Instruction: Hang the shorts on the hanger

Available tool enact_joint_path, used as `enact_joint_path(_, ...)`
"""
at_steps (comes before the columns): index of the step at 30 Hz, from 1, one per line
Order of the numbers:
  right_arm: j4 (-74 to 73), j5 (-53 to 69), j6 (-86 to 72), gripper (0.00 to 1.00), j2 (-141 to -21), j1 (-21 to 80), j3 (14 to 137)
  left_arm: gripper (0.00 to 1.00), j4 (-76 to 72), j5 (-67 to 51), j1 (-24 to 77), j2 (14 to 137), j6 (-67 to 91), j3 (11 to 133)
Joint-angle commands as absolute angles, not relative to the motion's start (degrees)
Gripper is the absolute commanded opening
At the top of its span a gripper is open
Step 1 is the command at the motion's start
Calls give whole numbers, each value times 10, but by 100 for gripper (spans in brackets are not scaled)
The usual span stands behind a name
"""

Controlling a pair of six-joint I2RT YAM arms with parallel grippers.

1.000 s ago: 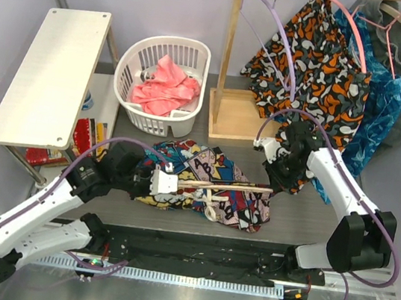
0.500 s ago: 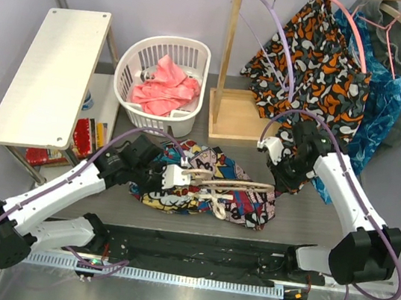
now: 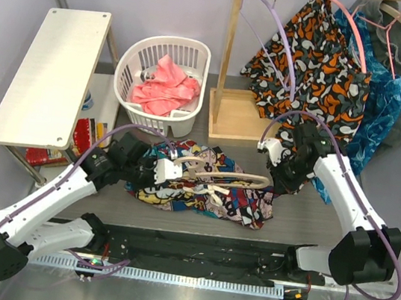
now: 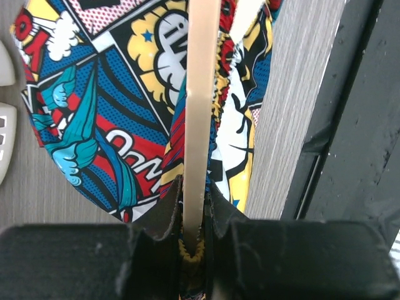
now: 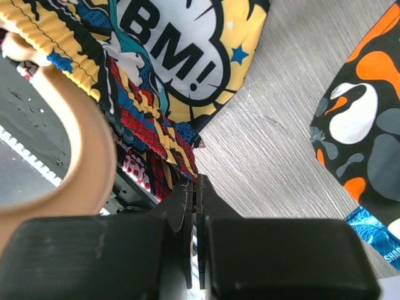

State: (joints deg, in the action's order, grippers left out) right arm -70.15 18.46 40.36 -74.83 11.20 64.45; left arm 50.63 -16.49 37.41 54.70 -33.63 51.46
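Note:
The comic-print shorts (image 3: 212, 195) lie bunched on the grey table in front of both arms. The beige wooden hanger (image 3: 227, 176) lies across them, running left to right. My left gripper (image 3: 163, 171) is shut on the hanger's left end. In the left wrist view the hanger (image 4: 201, 94) runs straight out of my left gripper (image 4: 192, 209), with the shorts' (image 4: 100, 119) yellow waistband caught beside it. My right gripper (image 3: 281, 179) is shut on the right edge of the shorts. The right wrist view shows my right gripper (image 5: 195, 184) pinching the shorts (image 5: 169, 56) beside the hanger's curved arm (image 5: 87, 156).
A white basket (image 3: 200, 52) holding a pink cloth stands behind the shorts. A white shelf (image 3: 49, 75) is at the left. A wooden rack (image 3: 227, 71) at the back right carries an orange-black garment (image 3: 327, 63), a lilac hanger (image 3: 282, 34) and a pink hanger (image 3: 357, 37). A black rail (image 3: 185, 253) runs along the near edge.
My left gripper pushed right with the hanger end, then drew back left and slightly away. The hanger and the shorts' top edge shifted farther from the rail. My right gripper rose a little.

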Motion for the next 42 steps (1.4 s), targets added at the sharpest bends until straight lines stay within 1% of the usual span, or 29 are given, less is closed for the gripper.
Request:
enact_joint_path(1,-749,92,416,1,-767,86,699,0,616,-87,354,575,-372,530)
enact_joint_path(8,-798,127,413,1,-773,90,761,0,639,-82,372,669,-369,607)
enact_joint_path(11,-809,140,410,1,-774,103,774,0,631,-76,400,700,-351,642)
enact_joint_path(15,-812,140,389,1,-779,142,799,0,625,-45,470,728,-330,669)
enact_joint_path(18,-815,123,381,9,-780,188,824,0,622,-44,488,738,-312,686)
enact_joint_path(19,-816,120,380,25,-780,205,830,0,621,-49,489,740,-307,693)
enact_joint_path(20,-823,120,379,35,-780,210,835,0,624,-52,489,743,-303,697)
enact_joint_path(21,-828,122,381,42,-778,214,847,0,625,-54,489,742,-295,700)
enact_joint_path(22,-831,126,381,55,-778,214,854,0,626,-61,489,740,-292,700)
enact_joint_path(25,-850,134,394,68,-774,214,882,0,623,-90,483,726,-280,694)
enact_joint_path(27,-848,145,399,71,-769,214,899,0,617,-106,480,715,-274,690)
enact_joint_path(29,-836,169,405,72,-753,214,904,0,614,-121,476,712,-268,692)
enact_joint_path(32,-803,249,412,74,-721,214,892,0,607,-134,475,712,-260,700)
enact_joint_path(33,-792,303,414,75,-712,214,876,0,606,-141,475,710,-260,704)
enact_joint_path(36,-705,385,408,75,-671,218,814,0,595,-157,475,706,-262,705)
enact_joint_path(37,-646,405,406,75,-659,218,796,0,595,-162,475,703,-264,704)
enact_joint_path(39,-580,438,388,76,-620,228,739,0,587,-174,475,700,-265,701)
enact_joint_path(40,-520,439,382,77,-612,235,723,0,587,-177,475,695,-265,700)
enact_joint_path(42,-486,436,374,76,-601,269,702,0,587,-187,475,693,-266,700)
